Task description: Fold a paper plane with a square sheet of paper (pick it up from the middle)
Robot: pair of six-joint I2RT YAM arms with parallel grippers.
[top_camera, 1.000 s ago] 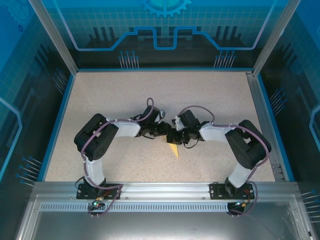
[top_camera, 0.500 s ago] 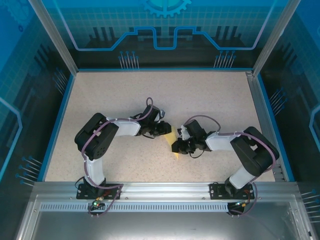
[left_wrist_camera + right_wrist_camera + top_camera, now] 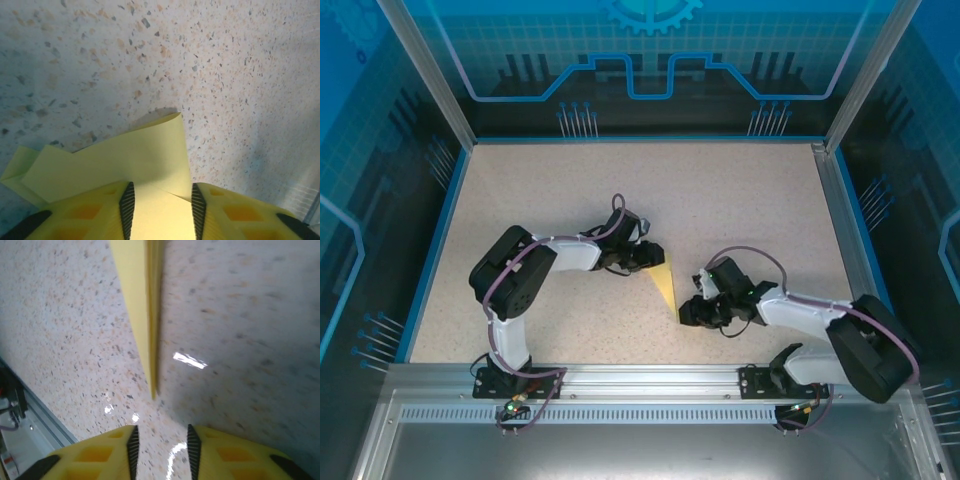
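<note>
The square sheet of paper (image 3: 665, 285) is pale yellow and folded into a narrow, layered wedge pointing toward the near edge. It lies on the speckled table (image 3: 540, 190). My left gripper (image 3: 646, 258) is at its wide far end. In the left wrist view the paper (image 3: 125, 160) runs flat between the parted fingers of the left gripper (image 3: 160, 192), which is open. My right gripper (image 3: 686, 312) sits just right of the wedge's tip, apart from it. In the right wrist view the right gripper (image 3: 161, 437) is open and empty, with the paper's tip (image 3: 145, 340) ahead of it.
Blue rims and metal rails (image 3: 850, 250) border the speckled table. An aluminium rail (image 3: 640, 385) with both arm bases runs along the near edge. Bare tabletop stretches behind and to both sides of the arms.
My right gripper has let go of the paper, opened, and drawn back toward the near right. The left gripper's jaws have widened. The paper now lies uncovered as a long wedge.
</note>
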